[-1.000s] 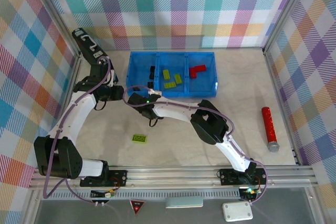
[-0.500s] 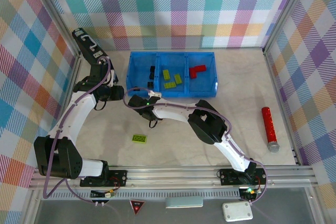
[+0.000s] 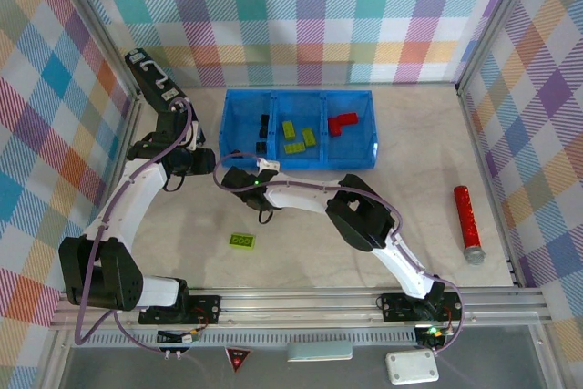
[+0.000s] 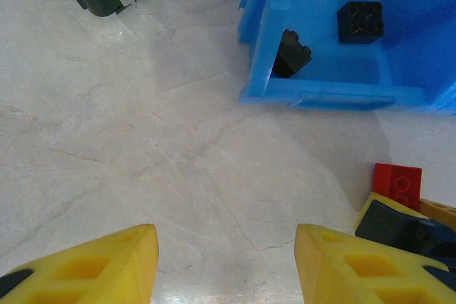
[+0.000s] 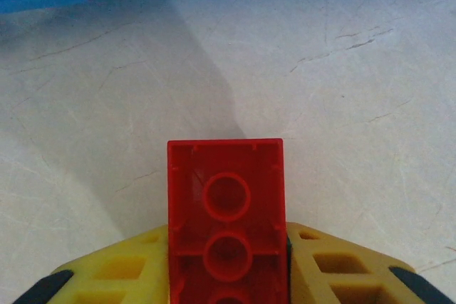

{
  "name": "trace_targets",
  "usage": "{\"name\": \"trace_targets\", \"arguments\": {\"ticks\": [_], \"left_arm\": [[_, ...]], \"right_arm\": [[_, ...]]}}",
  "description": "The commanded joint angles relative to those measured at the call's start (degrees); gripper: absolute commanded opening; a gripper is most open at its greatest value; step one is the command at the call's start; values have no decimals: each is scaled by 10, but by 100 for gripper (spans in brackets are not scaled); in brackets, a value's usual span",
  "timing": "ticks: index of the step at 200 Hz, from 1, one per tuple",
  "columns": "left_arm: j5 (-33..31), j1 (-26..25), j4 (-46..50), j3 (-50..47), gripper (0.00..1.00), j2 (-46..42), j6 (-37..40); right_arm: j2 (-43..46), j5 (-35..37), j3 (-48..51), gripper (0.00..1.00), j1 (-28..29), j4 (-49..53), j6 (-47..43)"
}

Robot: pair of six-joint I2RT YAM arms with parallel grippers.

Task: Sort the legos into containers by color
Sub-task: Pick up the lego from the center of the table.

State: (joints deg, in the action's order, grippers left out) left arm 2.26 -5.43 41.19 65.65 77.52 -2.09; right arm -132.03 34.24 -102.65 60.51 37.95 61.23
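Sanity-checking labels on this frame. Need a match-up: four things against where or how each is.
1. left gripper
2. right gripper
3. loose lime green brick
4. red cylinder

a. far right on the table
b. shut on a red brick
c. open, empty
d. on the table, between the blue bin and the arm bases

Pairs: 1-c, 2-b, 3-d, 4-a

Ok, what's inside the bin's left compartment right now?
Black bricks: the left wrist view shows three in the left compartment, one partly covered by its corner wall. The compartment's far end is cut off there.
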Motion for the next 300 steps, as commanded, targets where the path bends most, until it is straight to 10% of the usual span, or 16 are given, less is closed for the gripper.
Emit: {"name": "trace_targets", "arguments": {"ticks": [1, 163, 300], "left_arm": [[-3, 9, 5, 3, 53, 6, 3], [-17, 12, 9, 6, 54, 19, 8], [-38, 13, 16, 6, 54, 13, 16]], "right_arm": [[24, 4, 32, 34, 3, -2, -9], [360, -88, 455, 31, -114, -153, -261], [419, -222, 362, 32, -302, -94, -421]]}}
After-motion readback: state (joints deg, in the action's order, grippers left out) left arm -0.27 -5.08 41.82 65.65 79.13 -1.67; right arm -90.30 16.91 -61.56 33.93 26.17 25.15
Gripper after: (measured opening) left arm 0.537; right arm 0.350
